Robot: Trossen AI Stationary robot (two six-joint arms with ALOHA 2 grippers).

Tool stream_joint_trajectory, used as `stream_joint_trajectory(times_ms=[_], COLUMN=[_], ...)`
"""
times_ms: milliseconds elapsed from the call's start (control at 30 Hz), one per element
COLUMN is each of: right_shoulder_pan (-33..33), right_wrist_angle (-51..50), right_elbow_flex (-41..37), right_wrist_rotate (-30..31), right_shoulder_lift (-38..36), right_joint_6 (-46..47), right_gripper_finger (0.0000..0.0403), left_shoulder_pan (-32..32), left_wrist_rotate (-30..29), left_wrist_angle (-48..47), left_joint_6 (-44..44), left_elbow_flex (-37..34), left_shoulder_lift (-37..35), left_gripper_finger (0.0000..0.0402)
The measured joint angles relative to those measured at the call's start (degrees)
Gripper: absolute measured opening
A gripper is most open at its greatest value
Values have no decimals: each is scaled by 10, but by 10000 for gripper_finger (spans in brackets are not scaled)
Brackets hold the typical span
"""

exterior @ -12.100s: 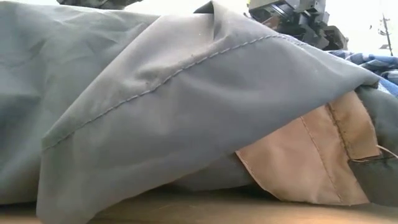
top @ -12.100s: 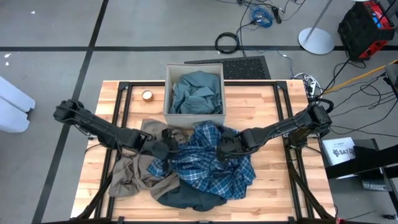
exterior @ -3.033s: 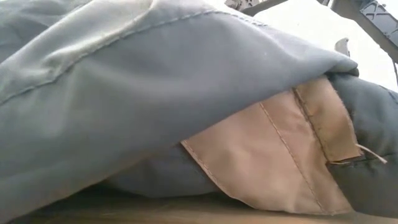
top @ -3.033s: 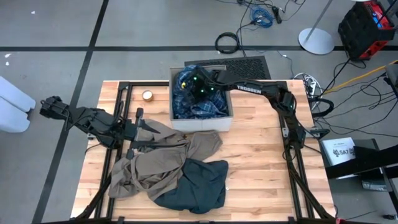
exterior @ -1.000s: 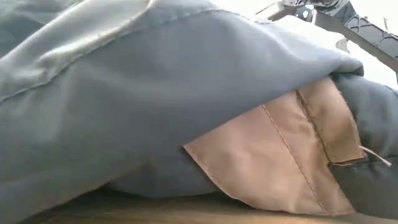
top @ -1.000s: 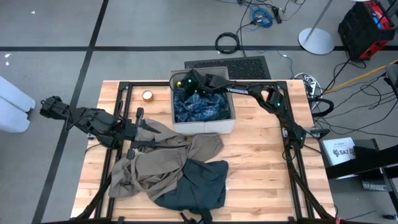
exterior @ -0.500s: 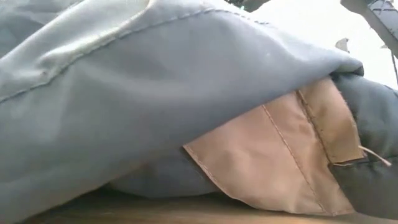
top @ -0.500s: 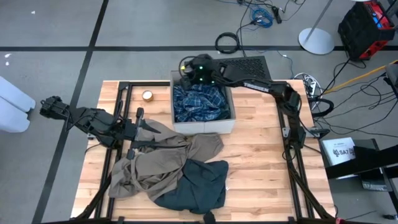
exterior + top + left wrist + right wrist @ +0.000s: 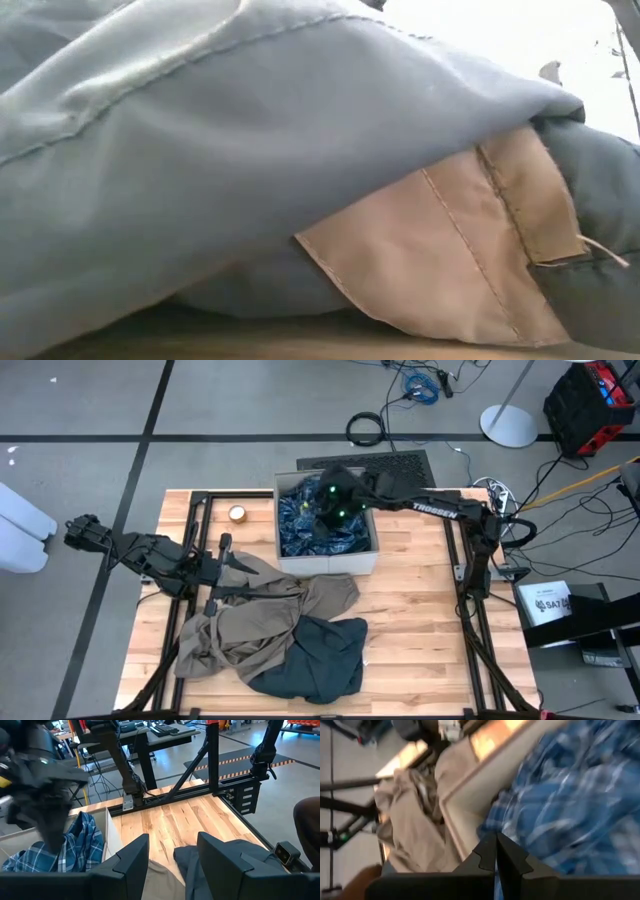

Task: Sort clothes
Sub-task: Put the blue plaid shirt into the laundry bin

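**Right Gripper Over Box, Left Gripper Parked Beside Tan Garment**

While the right arm reaches across from the right of the high view, its right gripper (image 9: 333, 506) sits above the beige fabric box (image 9: 327, 564) at upper centre, directly over the blue plaid shirt (image 9: 308, 532) that fills the box. The left arm extends from the left edge; the left gripper (image 9: 237, 559) lies at the upper edge of the tan-brown garment (image 9: 250, 625), which spreads over the lower centre of the wooden table (image 9: 420, 640). The dark slate garment (image 9: 320, 665) lies at lower centre, overlapping the tan-brown garment's lower right part. A small round object (image 9: 237, 513) rests on the table left of the box.

In the low view, slate-grey fabric (image 9: 200, 150) fills nearly the whole frame, with a tan fabric panel (image 9: 450, 250) showing beneath it at lower right.

In the left wrist view, the left gripper (image 9: 172, 857) has its fingers spread apart with nothing between them. The plaid shirt (image 9: 65, 845) sits inside the box (image 9: 114, 837) at left; dark fabric (image 9: 225, 857) lies on the table at lower right.

In the right wrist view, the right gripper (image 9: 496, 852) has its fingertips pressed together and holds nothing. The plaid shirt (image 9: 570, 805) fills the right of the frame, bounded by the box wall (image 9: 470, 800), with the tan garment (image 9: 415, 825) at left.
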Motion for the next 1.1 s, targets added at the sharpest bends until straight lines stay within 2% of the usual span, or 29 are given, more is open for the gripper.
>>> stream_joint_trajectory(times_ms=[233, 367, 433, 567, 700, 800, 967, 1100], right_shoulder_pan=[16, -6, -21, -46, -59, -63, -62, -57], right_wrist_angle=[-7, 12, 60, 239, 392, 443, 441, 429], right_elbow_flex=[-3, -45, -92, -217, -320, -367, -382, -360], right_wrist_rotate=[2, -5, -29, -96, -97, -96, -94, -89], right_shoulder_lift=[34, 54, 57, 57, 53, 52, 52, 42], right_joint_6=[-15, -16, 0, 60, 116, 142, 140, 136], right_gripper_finger=[0, 0, 0, 0, 0, 0, 0, 0], left_shoulder_pan=[0, 0, 0, 0, 0, 0, 0, 0], left_wrist_rotate=[0, 0, 0, 0, 0, 0, 0, 0], left_wrist_angle=[1, 3, 3, -3, -5, -5, -5, 0], left_joint_6=[-1, -1, -1, -3, -12, -12, -12, -11], left_elbow_flex=[0, 0, 0, 0, 0, 0, 0, 0], left_shoulder_lift=[1, 1, 1, 1, 1, 1, 5, 11], left_gripper_finger=[178, 178, 178, 178, 178, 178, 178, 178])
